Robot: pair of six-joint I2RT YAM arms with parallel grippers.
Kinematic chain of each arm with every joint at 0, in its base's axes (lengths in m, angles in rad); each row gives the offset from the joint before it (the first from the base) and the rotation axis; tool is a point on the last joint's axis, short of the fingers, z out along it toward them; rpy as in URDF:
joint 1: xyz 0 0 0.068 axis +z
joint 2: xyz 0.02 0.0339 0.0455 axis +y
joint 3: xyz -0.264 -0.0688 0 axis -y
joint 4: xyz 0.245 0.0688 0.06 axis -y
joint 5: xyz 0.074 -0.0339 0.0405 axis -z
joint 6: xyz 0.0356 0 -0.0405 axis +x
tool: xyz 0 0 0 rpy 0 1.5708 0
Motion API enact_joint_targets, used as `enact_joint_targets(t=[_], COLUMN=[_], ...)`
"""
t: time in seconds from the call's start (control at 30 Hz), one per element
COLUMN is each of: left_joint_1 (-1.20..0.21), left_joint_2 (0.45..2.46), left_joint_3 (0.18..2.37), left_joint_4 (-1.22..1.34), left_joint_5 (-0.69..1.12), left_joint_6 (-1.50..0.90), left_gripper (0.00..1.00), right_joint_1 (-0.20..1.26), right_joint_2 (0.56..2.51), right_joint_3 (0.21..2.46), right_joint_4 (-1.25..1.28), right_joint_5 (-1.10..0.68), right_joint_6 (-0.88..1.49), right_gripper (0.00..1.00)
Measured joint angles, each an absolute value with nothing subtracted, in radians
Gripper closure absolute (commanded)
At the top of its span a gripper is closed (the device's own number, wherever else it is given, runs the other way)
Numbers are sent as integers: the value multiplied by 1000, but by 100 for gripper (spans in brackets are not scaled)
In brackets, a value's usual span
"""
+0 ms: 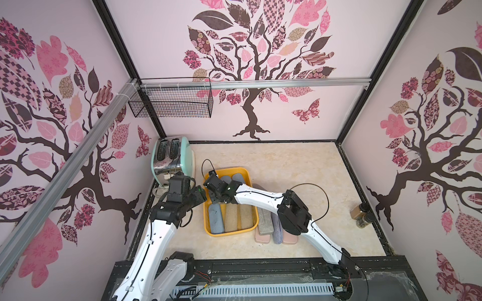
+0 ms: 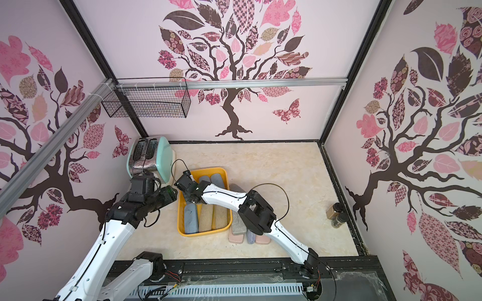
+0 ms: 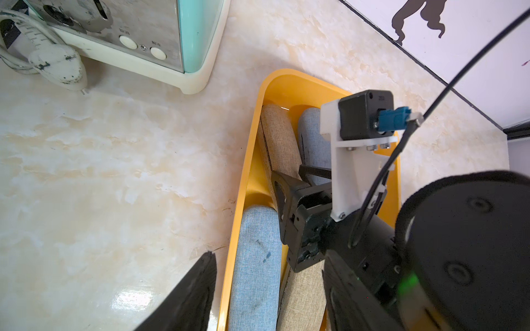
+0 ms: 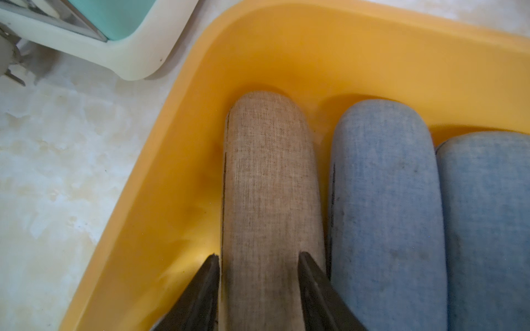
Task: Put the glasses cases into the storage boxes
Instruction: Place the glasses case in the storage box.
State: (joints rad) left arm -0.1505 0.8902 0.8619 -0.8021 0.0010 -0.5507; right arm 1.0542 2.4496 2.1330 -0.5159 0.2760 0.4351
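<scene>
Right wrist view: my right gripper point(image 4: 256, 255) straddles the tan case point(image 4: 269, 172), one finger along each long side, near its end.
R jaws: hard by both flanks; can't tell if pinching or just clear.
L jaws: left gripper point(image 3: 269, 258) spread, empty, hanging over the tray edge.
Tray: yellow tray point(image 4: 286, 57) wall just ahead of R jaws; tan case lies on its floor, blue cases point(image 4: 384, 200) just outside one finger.
Left to do: loose cases point(image 1: 268, 221) on table point(image 1: 300, 169), well behind R jaws, under my forearm.
Handling: prob. light, stiff shell, cloth skin = decent friction, not fragile. Grab across narrow width, nearer mid-length so it won't swing.
</scene>
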Motion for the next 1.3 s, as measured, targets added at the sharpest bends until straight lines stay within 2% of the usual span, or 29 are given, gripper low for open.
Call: enact_joint_targets(t=[0.03,0.1,0.17,0.33,0.47,0.73,1.3], left_joint_1=[-150,-150,-150,-150,-150,-150,-149], left_joint_2=[890,891,893,900,901,922,911], left_joint_3=[862,862,862,862,862,851,840], left_joint_4=[-802,-802,-801,-801,-801,-794,-793], left_joint_5=[2,4,5,6,9,40,100], left_joint_6=[-551,-550,-550,-550,-550,-557,-597], left_gripper=[38,38,38,38,38,39,42], right_joint_1=[1054,1054,1057,1060,1060,1061,1061], right_joint_2=[2450,2449,2449,2444,2407,2338,2418], right_joint_3=[2135,2136,2135,2134,2107,2044,2077], right_joint_4=[-519,-521,-520,-519,-523,-500,-496], right_joint_5=[277,276,279,283,275,232,177], right_joint_6=[437,424,422,418,429,453,469], right_gripper=[37,46,47,59,64,69,76])
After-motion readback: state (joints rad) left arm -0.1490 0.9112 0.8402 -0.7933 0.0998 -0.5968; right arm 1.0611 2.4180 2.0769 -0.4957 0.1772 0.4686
